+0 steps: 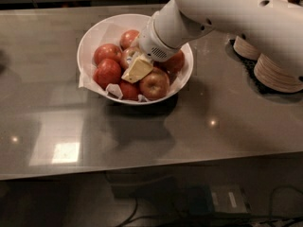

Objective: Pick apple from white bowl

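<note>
Glossy white ware: the white bowl (90,39), wide and shallow, lined with crumpled white paper (113,90), standing on a grey countertop (222,126)

Item wanted: the apple (126,56), in the bowl just off centre toward 10 o'clock. It is the palest of the lot, dull yellowish skin with a faint blush and what looks like a small sticker near the stem, though it is half hidden

Neighbours: deeper red apples (108,72) crowd it from 9 round to 6 o'clock

Tool: the gripper (138,69), on an arm (227,13) leaning in from 2 o'clock, sits low among the fruit, just beside the apple. How wide it stands, and whether it has hold of anything, I cannot tell from here

Handling advice: settle squarely over the apple's widest part, close gently, and lift straight up so neighbours and paper lie undisturbed
</note>
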`<state>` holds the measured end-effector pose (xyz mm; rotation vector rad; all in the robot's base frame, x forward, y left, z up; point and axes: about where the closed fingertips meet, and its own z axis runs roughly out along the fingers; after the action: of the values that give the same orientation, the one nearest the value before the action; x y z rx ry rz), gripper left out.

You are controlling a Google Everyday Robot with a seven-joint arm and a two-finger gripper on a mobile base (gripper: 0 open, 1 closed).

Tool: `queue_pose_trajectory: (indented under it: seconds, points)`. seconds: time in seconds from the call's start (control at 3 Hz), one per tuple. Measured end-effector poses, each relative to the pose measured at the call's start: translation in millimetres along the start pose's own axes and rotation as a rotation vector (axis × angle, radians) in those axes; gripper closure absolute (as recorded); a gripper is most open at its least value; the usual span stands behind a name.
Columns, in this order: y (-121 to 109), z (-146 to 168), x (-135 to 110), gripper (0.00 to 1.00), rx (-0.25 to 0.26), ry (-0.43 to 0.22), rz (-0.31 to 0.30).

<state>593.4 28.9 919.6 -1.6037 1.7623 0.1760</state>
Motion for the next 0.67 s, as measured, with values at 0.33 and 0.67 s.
queue_pose_trajectory:
  seconds: [0.33,0.67]
  points:
    - [0.0,-0.1,-0.1,0.77,0.000,0.000,0.000]
    - [0.2,-1.3,-0.6,0.99,0.001,-0.003,0.000]
